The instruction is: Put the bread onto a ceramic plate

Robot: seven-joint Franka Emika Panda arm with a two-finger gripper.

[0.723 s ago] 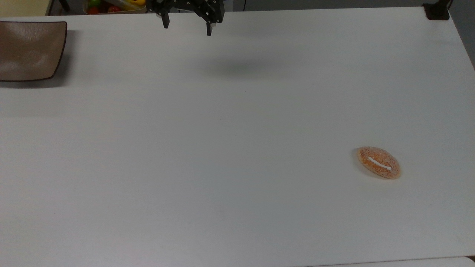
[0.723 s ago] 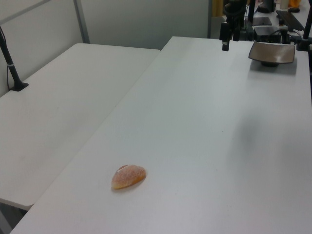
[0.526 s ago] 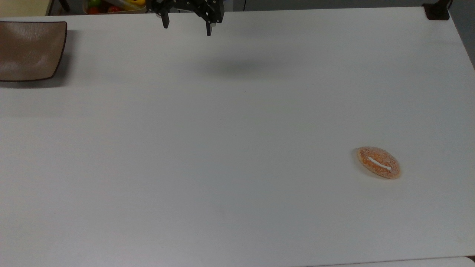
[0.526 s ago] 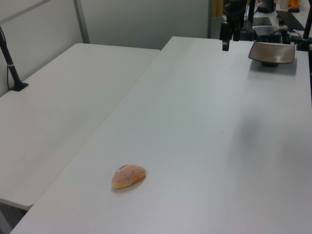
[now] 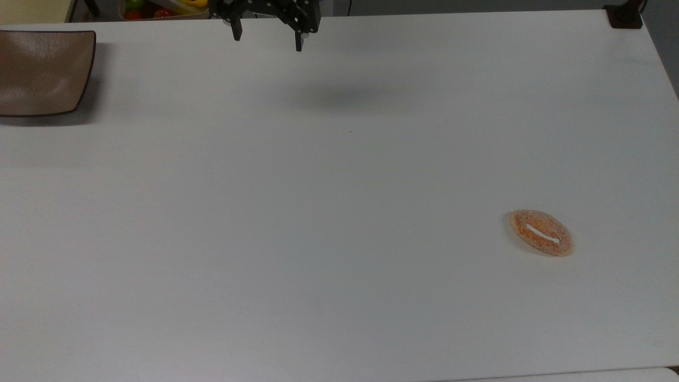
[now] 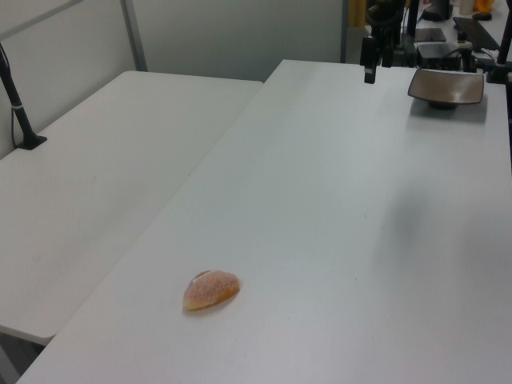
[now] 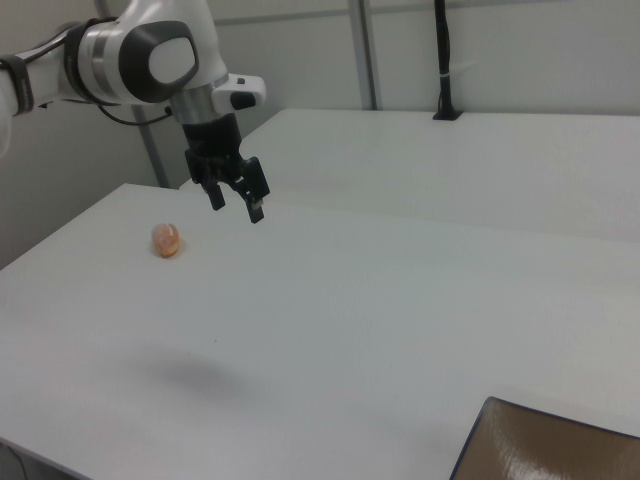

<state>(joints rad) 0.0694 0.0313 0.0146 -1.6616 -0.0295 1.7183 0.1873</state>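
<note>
The gripper [image 5: 266, 36] is hanging high over the far edge of the table [image 5: 339, 175] in the top view, jaws apart and empty, having stayed still over the last moment. The bread [image 5: 541, 232] is lying unmoved near the table's right edge in the top view; the ceramic plate [image 5: 40, 71] is sitting at the far left corner. The approach is judged barely begun.

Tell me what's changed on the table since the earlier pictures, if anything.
Nothing. The claw has stayed still near the top view's upper edge, open and empty, high above the table. The bread lies in the same spot, and the ceramic plate sits unmoved at the far corner with nothing on it.
</note>
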